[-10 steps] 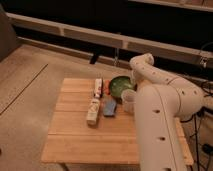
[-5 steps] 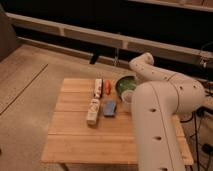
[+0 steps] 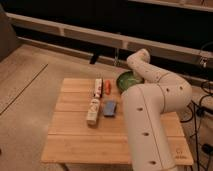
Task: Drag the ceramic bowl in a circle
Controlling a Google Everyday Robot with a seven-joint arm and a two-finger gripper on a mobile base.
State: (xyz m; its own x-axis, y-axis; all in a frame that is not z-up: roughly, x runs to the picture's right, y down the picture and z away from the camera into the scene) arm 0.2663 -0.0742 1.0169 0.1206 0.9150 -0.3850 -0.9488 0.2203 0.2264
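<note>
The bowl point(image 3: 126, 80) has slid a little to the right and toward the far edge of the table since the earlier frames, while the arm's bend has swung to the left.

Nearest the camera, the bulky white arm point(image 3: 150, 125) rises over the right half of the wooden table point(image 3: 75, 145) and hides much of it. Left of the arm, near the table's middle, lie a pale bottle-like pack point(image 3: 92, 111) and, just beside it, a small blue thing point(image 3: 109, 107). Farther back are a white pack with a red patch point(image 3: 98, 87) and a slim orange thing point(image 3: 107, 86), side by side. Farthest, by the table's back edge and well apart from the bottle, is the green bowl, upright.

The gripper point(image 3: 136, 80) is down at the bowl's right side, largely masked by the arm's last link; it is closed, but whether it is clamped on the rim cannot be told.

The bowl is probably stiff, fairly heavy and glossy, so it should slide readily on the wood but could chip if knocked or pushed off the near edge. The rim wall looks like the sensible place to hold: pinched between inside and outside, or simply hooked from within, with light downward pressure so it does not tip.
</note>
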